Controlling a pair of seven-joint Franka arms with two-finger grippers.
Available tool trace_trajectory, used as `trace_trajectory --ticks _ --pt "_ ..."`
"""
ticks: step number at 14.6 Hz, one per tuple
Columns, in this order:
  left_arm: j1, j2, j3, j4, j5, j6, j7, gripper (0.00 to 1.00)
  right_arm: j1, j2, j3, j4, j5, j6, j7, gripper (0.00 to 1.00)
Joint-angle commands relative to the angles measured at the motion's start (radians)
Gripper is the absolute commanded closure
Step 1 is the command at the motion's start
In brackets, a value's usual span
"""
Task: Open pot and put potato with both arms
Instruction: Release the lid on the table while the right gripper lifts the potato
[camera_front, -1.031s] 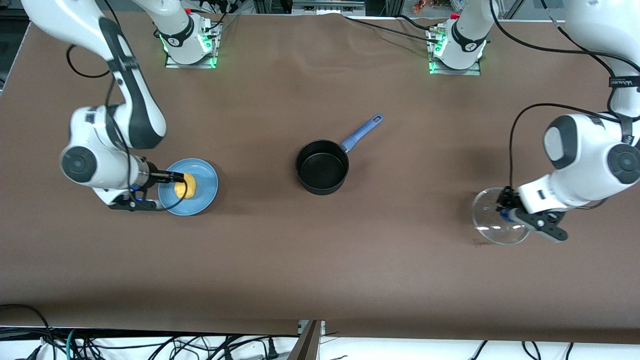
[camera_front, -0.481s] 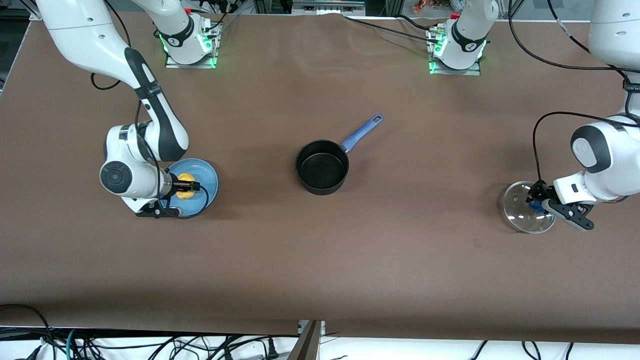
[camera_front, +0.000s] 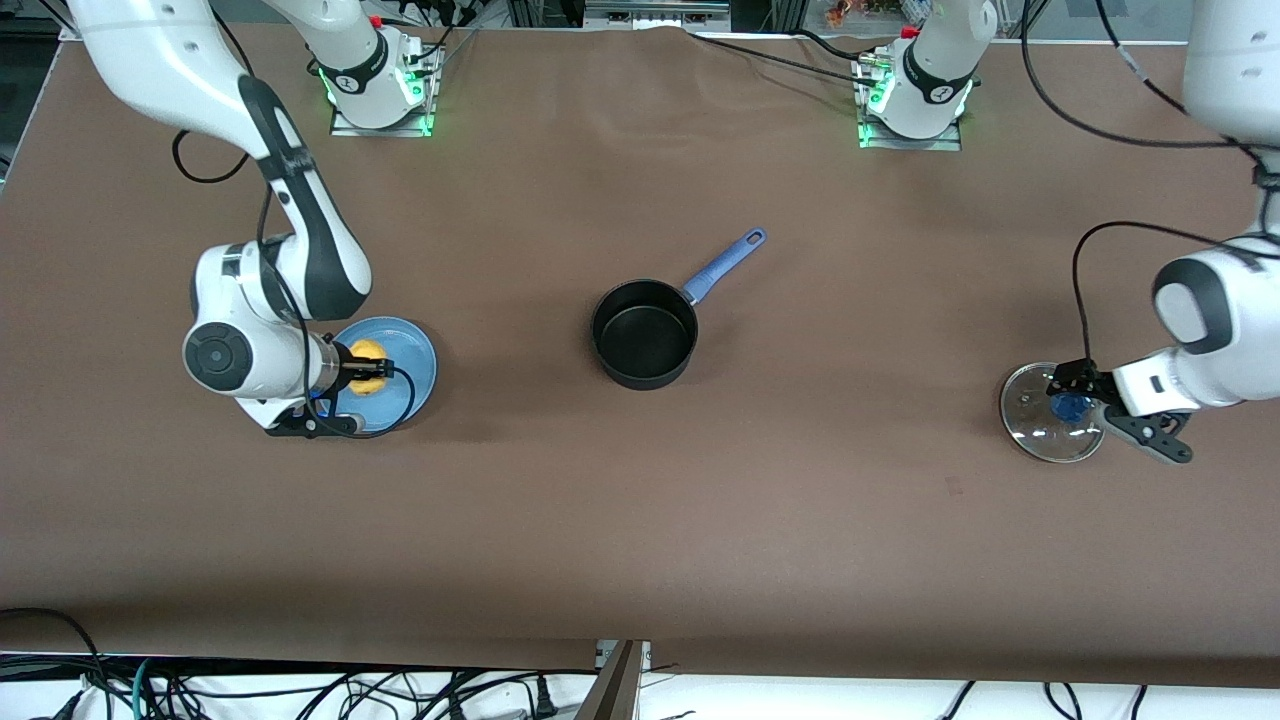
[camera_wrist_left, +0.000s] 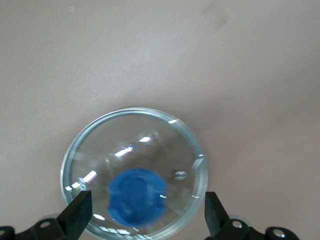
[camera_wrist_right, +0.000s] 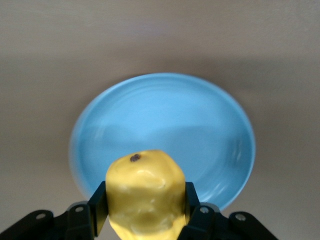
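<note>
Front view: potato gripped over the plate, pot uncovered at mid-table, lid resting near the left arm's end.

Toward the right arm's end of the table, the right gripper (camera_front: 368, 366) hangs over the light-blue plate (camera_front: 412, 352) with its fingers (camera_wrist_right: 98, 209) clamped on either side of the potato (camera_wrist_right: 145, 192), which the right wrist view shows lifted clear of the plate's surface. At mid-table the black pot (camera_front: 645, 334) stands open, its blue handle (camera_front: 722, 264) angled away from the front camera toward the left arm's base. Toward the left arm's end, the glass lid (camera_front: 1040, 432) lies flat on the brown table (camera_front: 640, 520), and the left gripper (camera_front: 1072, 392) sits over its blue knob (camera_wrist_left: 136, 195) with fingers (camera_wrist_left: 76, 216) spread wide, well apart from the knob on each side.
</note>
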Motion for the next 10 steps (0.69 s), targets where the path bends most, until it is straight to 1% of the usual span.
trace_trajectory --ticks 1,3,4,6,8,9,10 --pt "-0.015 -0.095 -0.049 0.109 0.022 -0.227 -0.206 0.00 0.038 -0.006 0.046 0.125 0.089 -0.131 0.199 0.73" --pt "-0.038 -0.150 -0.096 0.166 0.077 -0.327 -0.380 0.00 0.098 -0.001 0.060 0.166 0.169 -0.131 0.414 0.72" --pt "-0.042 -0.181 -0.122 0.189 0.095 -0.383 -0.472 0.00 0.140 0.003 0.060 0.186 0.194 -0.123 0.527 0.72" --pt "-0.041 -0.207 -0.161 0.262 0.089 -0.519 -0.626 0.00 0.234 0.035 0.060 0.238 0.197 -0.113 0.710 0.72" --pt "-0.041 -0.207 -0.196 0.371 0.085 -0.671 -0.762 0.00 0.337 0.084 0.058 0.286 0.196 -0.052 0.848 0.72" --pt "-0.042 -0.213 -0.201 0.398 0.089 -0.703 -0.821 0.00 0.371 0.115 0.058 0.297 0.196 0.005 0.910 0.72" --pt "-0.047 -0.246 -0.199 0.395 0.089 -0.710 -0.849 0.00 0.398 0.140 0.058 0.296 0.197 0.066 0.953 0.72"
